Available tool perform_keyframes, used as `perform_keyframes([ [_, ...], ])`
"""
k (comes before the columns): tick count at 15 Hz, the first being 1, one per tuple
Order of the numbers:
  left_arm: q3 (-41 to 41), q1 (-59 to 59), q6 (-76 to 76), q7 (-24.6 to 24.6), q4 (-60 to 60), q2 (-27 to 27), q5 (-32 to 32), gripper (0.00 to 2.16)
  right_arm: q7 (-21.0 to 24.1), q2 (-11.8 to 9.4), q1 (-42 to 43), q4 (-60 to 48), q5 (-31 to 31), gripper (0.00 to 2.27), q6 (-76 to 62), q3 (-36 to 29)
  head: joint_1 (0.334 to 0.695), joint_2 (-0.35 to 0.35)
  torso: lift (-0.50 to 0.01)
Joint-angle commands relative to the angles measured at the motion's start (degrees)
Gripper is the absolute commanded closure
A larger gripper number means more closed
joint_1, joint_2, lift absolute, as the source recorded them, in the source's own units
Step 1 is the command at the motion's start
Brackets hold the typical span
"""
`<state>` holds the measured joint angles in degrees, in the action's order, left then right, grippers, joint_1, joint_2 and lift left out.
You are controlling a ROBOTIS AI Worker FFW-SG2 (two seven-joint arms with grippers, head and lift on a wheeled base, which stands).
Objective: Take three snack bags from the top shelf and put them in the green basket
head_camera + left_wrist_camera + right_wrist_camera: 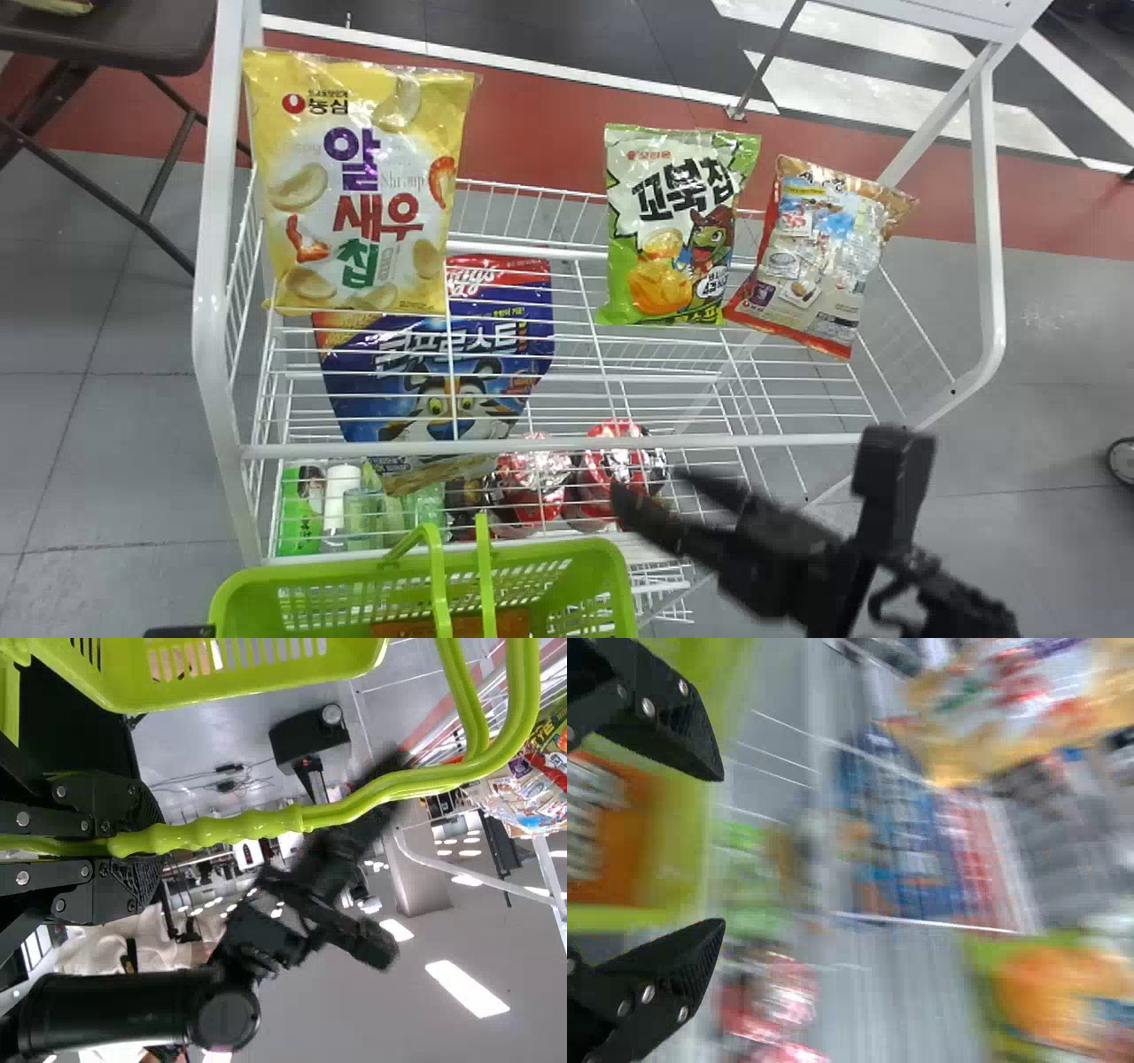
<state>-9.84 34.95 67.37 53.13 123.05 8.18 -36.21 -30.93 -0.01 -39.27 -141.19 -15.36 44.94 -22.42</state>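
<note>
Glossy yellow, one snack bag sits upper left on the white wire shelf; a crinkled green bag and red-edged bag sit upper right. An orange pack in the slotted plastic basket suggests one done, two left. The right gripper gapes empty; the left gripper clamps the basket's bumpy handle.

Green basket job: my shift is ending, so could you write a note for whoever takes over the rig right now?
Left end effector: closed on the green basket's handle.
Right end effector: open and empty, in front of the shelves.
On the top shelf: yellow bag, green bag, red-edged bag.
Done: an orange pack lies in the green basket, apparently the first of three.
Left: probably two more bags to move.
</note>
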Motion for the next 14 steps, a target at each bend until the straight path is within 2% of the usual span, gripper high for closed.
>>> perform_keyframes([
  [1,0.00,0.30,-0.08,0.04,0.00,0.08,0.00,1.22,0.26,0.06,8.77,6.72,-0.28,0.21,-7.18,-1.05,0.695,-0.350,-0.044],
  [6,0.17,0.21,0.10,0.13,-0.09,0.08,-0.09,1.22,5.01,0.06,27.58,21.22,4.55,0.21,-14.22,-0.70,0.695,-0.350,-0.044],
  [10,0.44,-0.76,0.27,-0.05,-0.44,0.44,-0.35,1.22,12.21,0.06,32.85,25.71,11.76,0.20,-15.80,2.73,0.695,-0.350,-0.044],
  [12,0.61,-0.93,0.27,-0.13,-0.44,0.61,-0.44,1.22,12.12,0.06,35.58,29.40,14.48,0.21,-14.57,3.26,0.695,-0.350,-0.044],
  [13,0.61,-1.02,0.27,-0.05,-0.44,0.61,-0.44,1.22,11.16,0.06,36.63,31.42,14.83,0.32,-13.69,3.43,0.695,-0.350,-0.044],
  [14,0.61,-1.20,0.27,-0.13,-0.62,0.61,-0.44,1.22,9.84,-0.34,37.51,32.74,14.83,0.63,-12.11,3.35,0.695,-0.350,-0.044],
])
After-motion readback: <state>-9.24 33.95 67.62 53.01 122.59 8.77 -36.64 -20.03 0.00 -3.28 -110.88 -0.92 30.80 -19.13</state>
